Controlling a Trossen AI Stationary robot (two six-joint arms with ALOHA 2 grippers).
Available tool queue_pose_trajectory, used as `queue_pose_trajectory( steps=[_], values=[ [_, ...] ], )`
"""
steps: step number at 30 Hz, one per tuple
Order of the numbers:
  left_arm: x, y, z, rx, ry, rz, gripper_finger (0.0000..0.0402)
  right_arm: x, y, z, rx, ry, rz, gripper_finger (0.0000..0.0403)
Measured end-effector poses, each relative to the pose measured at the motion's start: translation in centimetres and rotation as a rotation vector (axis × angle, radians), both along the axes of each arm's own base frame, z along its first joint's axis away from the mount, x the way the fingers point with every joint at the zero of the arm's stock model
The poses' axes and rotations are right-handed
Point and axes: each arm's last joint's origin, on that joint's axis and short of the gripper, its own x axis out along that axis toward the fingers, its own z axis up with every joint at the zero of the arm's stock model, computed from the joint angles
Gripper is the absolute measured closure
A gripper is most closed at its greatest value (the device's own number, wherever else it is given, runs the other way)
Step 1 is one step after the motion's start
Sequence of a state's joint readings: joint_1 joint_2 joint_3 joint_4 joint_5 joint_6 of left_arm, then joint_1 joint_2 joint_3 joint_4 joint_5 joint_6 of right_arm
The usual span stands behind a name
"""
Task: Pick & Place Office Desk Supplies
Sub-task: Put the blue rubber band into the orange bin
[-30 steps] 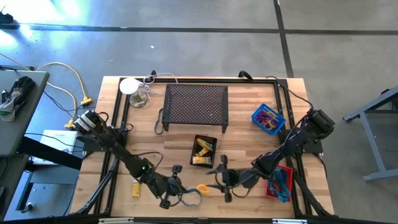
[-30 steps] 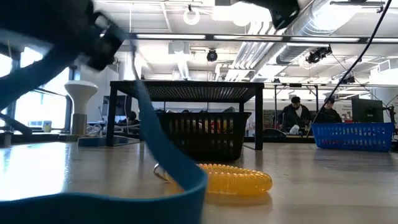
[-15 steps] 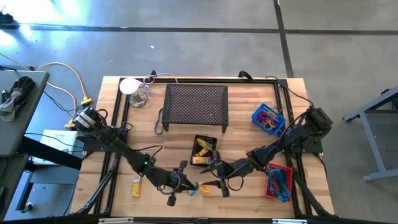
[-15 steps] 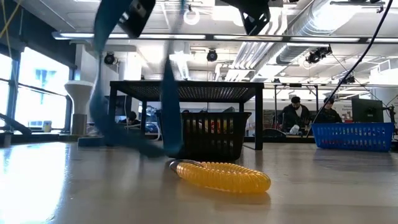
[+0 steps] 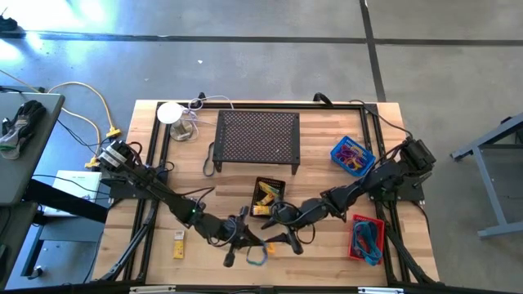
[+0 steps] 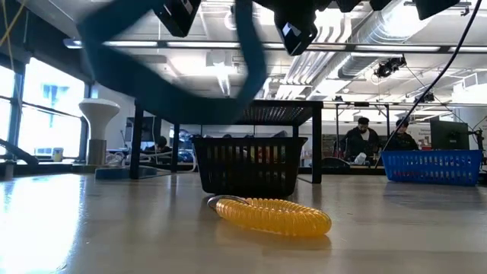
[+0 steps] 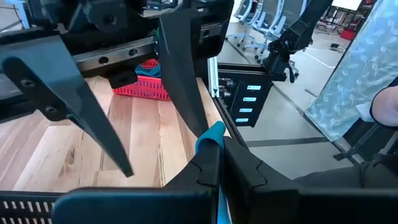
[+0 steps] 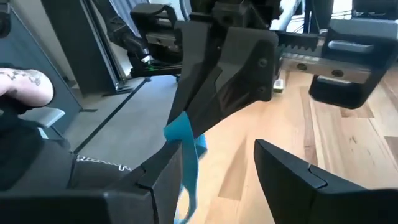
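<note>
— How is the left gripper set?

— Its fingers are pressed together on a blue rubber band, which is pinched at their tips in the left wrist view. In the high view the band's loop is seen hanging just beside the gripper, near the table's front edge.

— And the right gripper?

— It is held just beside the left one, its fingers spread apart; the same band is seen against one finger in the right wrist view, but no closed grip is shown.

— What is found around them?

— A yellow coiled ring is lying on the table below, in front of the black mesh basket, where yellow packets are kept. A black perforated stand is placed behind it. A blue basket and a red basket are set on the right side, and one yellow packet is lying well apart on the left.
</note>
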State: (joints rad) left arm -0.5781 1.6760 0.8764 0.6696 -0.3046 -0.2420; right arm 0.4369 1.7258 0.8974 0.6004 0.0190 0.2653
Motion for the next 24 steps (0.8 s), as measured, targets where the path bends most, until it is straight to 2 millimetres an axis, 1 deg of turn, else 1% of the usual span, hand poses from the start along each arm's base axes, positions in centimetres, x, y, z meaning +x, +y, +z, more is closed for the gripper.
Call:
queue_pose_trajectory(
  steps=[3,5,8,12,19,24],
  values=[
    [0.0,0.0,0.2,-0.009,-0.014,-0.002,0.0401,0.3,0.2,-0.7,0.008,0.005,0.022,0.0215],
    [0.0,-0.1,0.3,-0.016,-0.027,0.006,0.0401,0.4,0.5,-1.5,0.016,0.014,0.075,0.0215],
    [-0.1,-0.1,0.3,-0.006,-0.027,0.007,0.0401,1.0,0.9,-2.5,0.047,-0.025,0.144,0.0215],
    [-0.1,-0.2,0.3,-0.007,-0.028,0.003,0.0401,1.7,0.8,-3.5,0.068,-0.098,0.136,0.0215],
    [-0.1,-0.2,0.3,-0.007,-0.027,0.000,0.0401,2.3,0.0,-3.9,0.084,-0.134,0.112,0.0215],
    [-0.1,-0.1,0.3,0.000,-0.030,-0.001,0.0401,2.4,0.1,-3.8,0.080,-0.139,0.104,0.0215]
  ],
)
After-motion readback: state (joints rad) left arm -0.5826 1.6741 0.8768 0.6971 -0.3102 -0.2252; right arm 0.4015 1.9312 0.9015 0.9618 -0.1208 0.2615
